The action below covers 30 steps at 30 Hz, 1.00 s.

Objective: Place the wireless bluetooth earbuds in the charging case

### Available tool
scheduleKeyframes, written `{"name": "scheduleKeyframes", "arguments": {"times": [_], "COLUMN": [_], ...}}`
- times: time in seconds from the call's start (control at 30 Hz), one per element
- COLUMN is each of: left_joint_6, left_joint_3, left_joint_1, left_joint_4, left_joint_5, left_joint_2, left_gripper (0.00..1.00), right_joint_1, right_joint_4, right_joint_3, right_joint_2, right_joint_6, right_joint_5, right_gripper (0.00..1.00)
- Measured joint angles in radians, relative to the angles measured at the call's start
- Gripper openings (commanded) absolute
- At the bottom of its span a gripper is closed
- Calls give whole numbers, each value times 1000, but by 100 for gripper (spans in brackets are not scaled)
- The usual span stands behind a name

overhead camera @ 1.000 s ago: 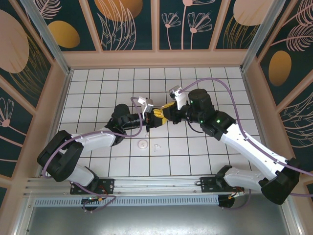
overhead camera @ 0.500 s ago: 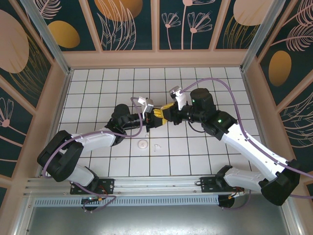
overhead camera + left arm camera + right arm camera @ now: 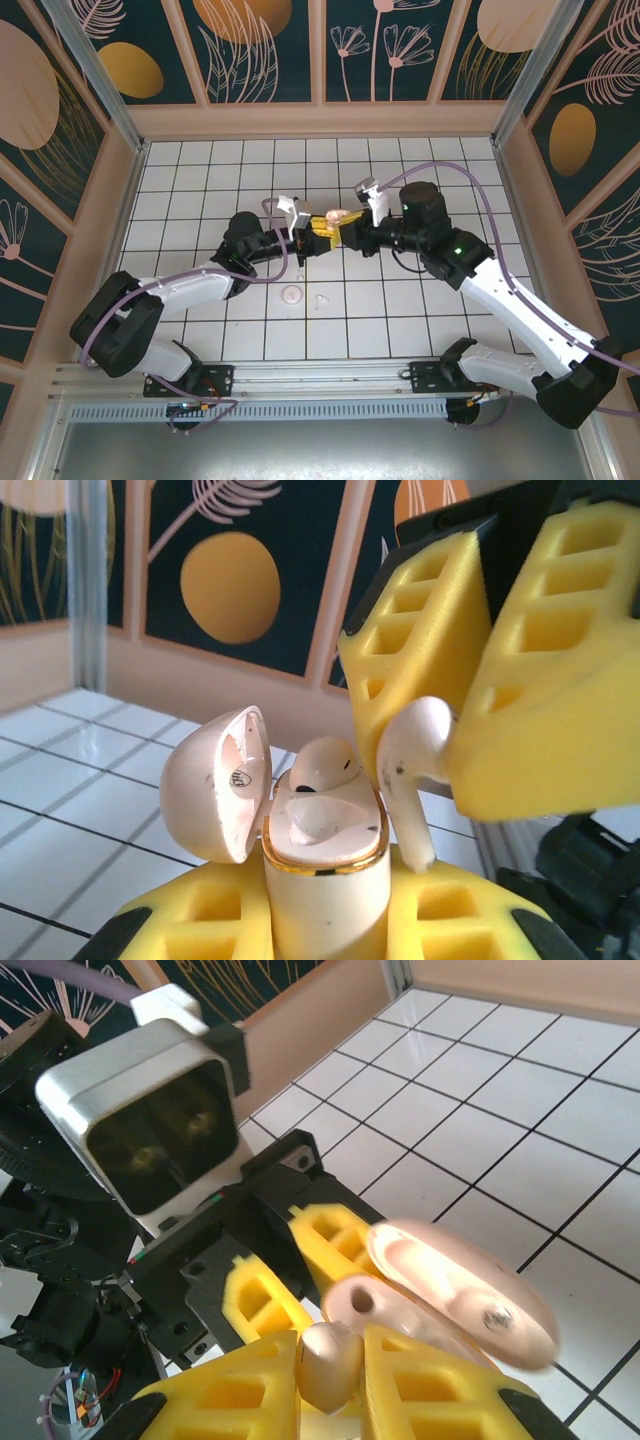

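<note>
The left arm (image 3: pixel 190 290) is reaching from its base at 7 o'clock toward the middle of the bench (image 3: pixel 400 320). Its end effector (image 3: pixel 306 240) is pointing toward 3 o'clock, with its jaws clamping the charging case (image 3: pixel 325 890). The right arm (image 3: pixel 510 300) is stretching in from 5 o'clock. Its end effector (image 3: pixel 335 229) is pointing toward 9 o'clock and pinching an earbud (image 3: pixel 412 745). The two end effectors are meeting tip to tip.

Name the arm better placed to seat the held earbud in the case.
Right. The right gripper is shut on an earbud whose stem hangs just beside the open charging case. The left gripper is shut on that case, so it should probably only steady it.
</note>
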<state>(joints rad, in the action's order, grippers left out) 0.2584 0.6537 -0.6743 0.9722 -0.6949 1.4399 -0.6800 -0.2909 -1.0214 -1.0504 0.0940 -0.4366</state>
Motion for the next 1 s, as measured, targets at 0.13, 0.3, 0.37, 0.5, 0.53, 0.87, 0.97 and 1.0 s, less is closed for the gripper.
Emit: {"name": "scheduleKeyframes", "arguments": {"times": [0.13, 0.3, 0.37, 0.5, 0.53, 0.87, 0.97, 1.0], "left_joint_6": [-98, -208, -233, -255, -256, -246, -235, -230], "left_joint_3": [-30, -71, -73, -73, -73, -73, -72, -72], "left_joint_1": [0, 0, 0, 0, 0, 0, 0, 0], "left_joint_4": [0, -9, -13, -14, -14, -15, -15, -15], "left_joint_5": [31, 64, 73, 77, 78, 80, 80, 80], "left_joint_2": [-47, -74, -74, -74, -74, -74, -74, -74], "left_gripper": [10, 10, 11, 11, 11, 11, 11, 11], "right_joint_1": [3, 3, 3, -14, -18, -36, -45, -48], "right_joint_4": [4, 19, 21, 26, 26, 40, 59, 66], "right_joint_3": [-12, -19, -23, -37, -39, -39, -39, -39], "right_joint_2": [16, 13, 2, -33, -40, -68, -76, -78], "right_joint_6": [-3, -3, -3, -3, -3, -3, -3, -3], "right_joint_5": [-3, -15, -19, -18, -18, -2, 18, 24], "right_gripper": [20, 20, 20, 20, 20, 20, 20, 20]}}
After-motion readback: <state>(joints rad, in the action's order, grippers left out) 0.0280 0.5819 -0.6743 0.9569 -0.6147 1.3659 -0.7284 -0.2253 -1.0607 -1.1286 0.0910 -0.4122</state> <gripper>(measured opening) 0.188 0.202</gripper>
